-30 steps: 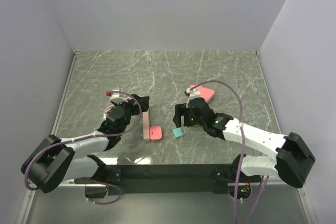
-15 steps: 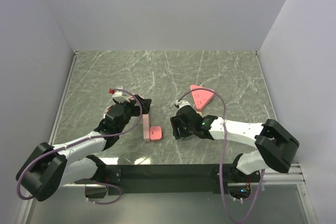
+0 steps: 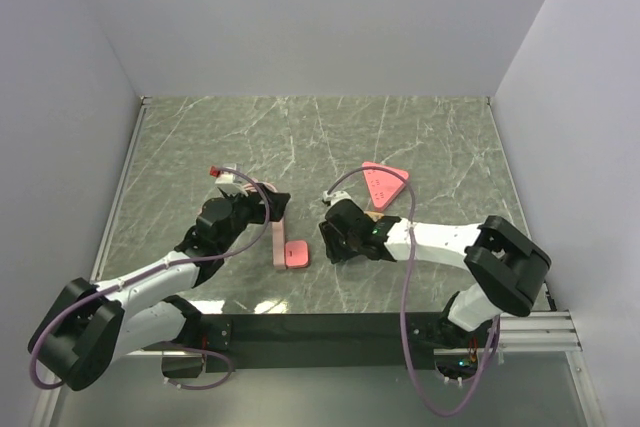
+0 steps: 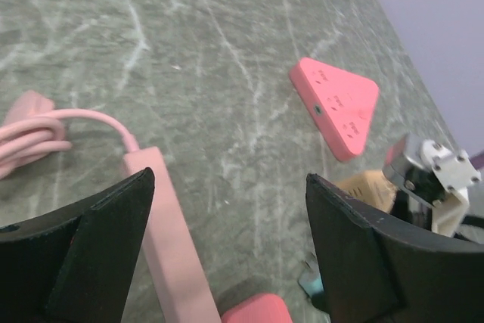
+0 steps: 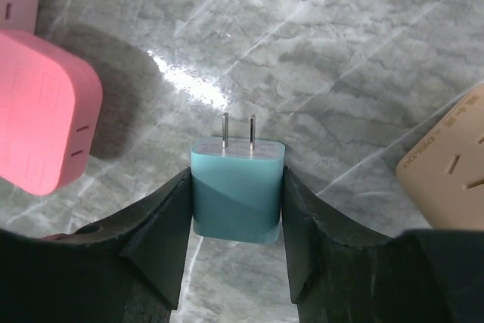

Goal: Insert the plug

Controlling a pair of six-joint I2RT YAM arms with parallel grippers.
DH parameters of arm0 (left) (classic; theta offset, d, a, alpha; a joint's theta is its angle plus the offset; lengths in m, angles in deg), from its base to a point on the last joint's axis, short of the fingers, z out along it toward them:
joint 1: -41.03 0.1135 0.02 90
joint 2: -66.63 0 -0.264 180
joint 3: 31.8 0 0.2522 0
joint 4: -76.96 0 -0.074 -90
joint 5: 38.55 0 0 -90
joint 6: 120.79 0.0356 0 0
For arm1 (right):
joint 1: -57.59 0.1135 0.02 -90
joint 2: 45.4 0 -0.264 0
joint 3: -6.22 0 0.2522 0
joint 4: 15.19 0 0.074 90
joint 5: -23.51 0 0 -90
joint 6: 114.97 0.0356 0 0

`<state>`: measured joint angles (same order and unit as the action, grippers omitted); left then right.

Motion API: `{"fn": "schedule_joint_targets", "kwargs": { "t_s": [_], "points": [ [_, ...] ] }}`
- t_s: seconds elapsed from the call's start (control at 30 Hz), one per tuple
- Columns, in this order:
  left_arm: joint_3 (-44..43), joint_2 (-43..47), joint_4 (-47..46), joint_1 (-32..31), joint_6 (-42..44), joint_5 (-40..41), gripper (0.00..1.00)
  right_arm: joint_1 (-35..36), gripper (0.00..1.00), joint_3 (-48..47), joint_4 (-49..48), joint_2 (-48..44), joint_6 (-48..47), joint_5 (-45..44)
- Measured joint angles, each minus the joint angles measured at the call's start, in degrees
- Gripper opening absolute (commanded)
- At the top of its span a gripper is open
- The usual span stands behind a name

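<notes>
Left gripper (image 4: 229,181): jaws released, hovering wide over the long pink plastic power strip (image 4: 172,225) at lower left of its wrist view.

Right gripper (image 5: 237,181): jaws are gripping the small teal two-prong plug (image 5: 237,196) by both flanks. Plug is lying on the grey-green marble worktop (image 5: 340,58), frame centre, prongs pointing up-frame.

Judgement: squeeze squarely, mid-body, before lifting, keeping prongs unobstructed.

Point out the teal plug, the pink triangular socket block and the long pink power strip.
teal plug (image 5: 237,194): right wrist view, face of its body below the prongs.
pink triangular socket block (image 4: 336,104): left wrist view, middle of its top face.
long pink power strip (image 4: 170,225): left wrist view, top face, midway along.
</notes>
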<state>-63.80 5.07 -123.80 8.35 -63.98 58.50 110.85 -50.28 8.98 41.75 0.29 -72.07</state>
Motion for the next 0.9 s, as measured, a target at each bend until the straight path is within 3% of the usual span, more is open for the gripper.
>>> {"fn": "schedule_joint_targets", "kwargs": {
  "t_s": [0.1,0.17,0.23,0.47,0.73,0.9],
  "points": [
    [-0.24,1.09,1.25,0.66,0.17,-5.95,0.85,0.15,0.22,0.00,0.52,-1.90,-2.67,0.46],
    [-0.72,2.25,2.49,0.76,0.13,-10.97,0.85,0.35,0.12,0.02,1.05,-5.42,-5.53,1.03],
    [-1.07,3.56,3.15,0.76,0.02,-15.74,0.85,0.87,0.08,0.00,1.18,-10.32,-8.55,1.62],
    [-1.18,5.75,2.05,0.81,-2.05,-31.52,0.85,5.29,0.06,0.00,0.15,-22.69,-18.27,4.98],
    [-1.11,0.63,-5.55,0.81,-7.43,-44.13,0.80,9.33,0.05,0.00,0.22,-24.61,-22.71,5.07],
    [-1.07,-0.96,-6.16,-0.13,-8.48,-46.93,0.76,10.75,0.04,0.00,0.79,-24.55,-23.71,3.04]
  ]
}}
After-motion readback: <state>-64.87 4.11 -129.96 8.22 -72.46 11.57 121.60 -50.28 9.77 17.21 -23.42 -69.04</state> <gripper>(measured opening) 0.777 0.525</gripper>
